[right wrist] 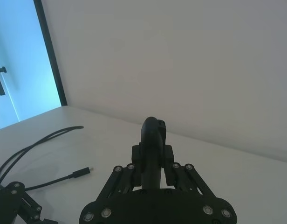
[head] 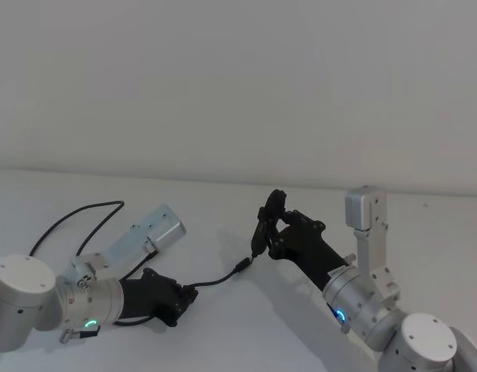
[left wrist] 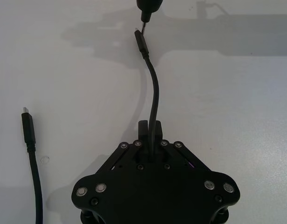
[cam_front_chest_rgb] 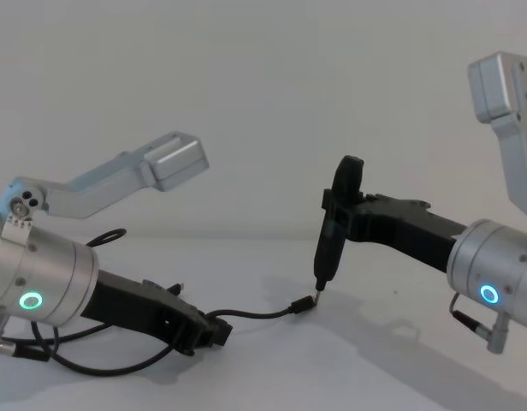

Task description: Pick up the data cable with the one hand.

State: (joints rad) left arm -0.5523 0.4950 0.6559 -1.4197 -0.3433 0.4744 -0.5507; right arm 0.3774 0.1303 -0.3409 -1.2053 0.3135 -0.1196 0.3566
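Observation:
The data cable (head: 215, 279) is a thin black cord lying on the white table. My left gripper (head: 190, 296) is shut on it a short way behind one plug (left wrist: 140, 42), low over the table. That plug sticks out toward my right gripper (head: 273, 229). The cord's far part loops behind my left arm (head: 84, 213), and its other plug (left wrist: 26, 122) lies on the table beside my left gripper (left wrist: 150, 125). My right gripper (cam_front_chest_rgb: 332, 214) is shut on a black stick-like object (cam_front_chest_rgb: 336, 223) held upright, its small tip just above the cable plug (cam_front_chest_rgb: 304, 304).
The white table (head: 223, 209) runs back to a plain wall. A window or door with a dark frame (right wrist: 50, 51) stands off to one side in the right wrist view. The silver links of both arms (head: 366, 225) rise above the table.

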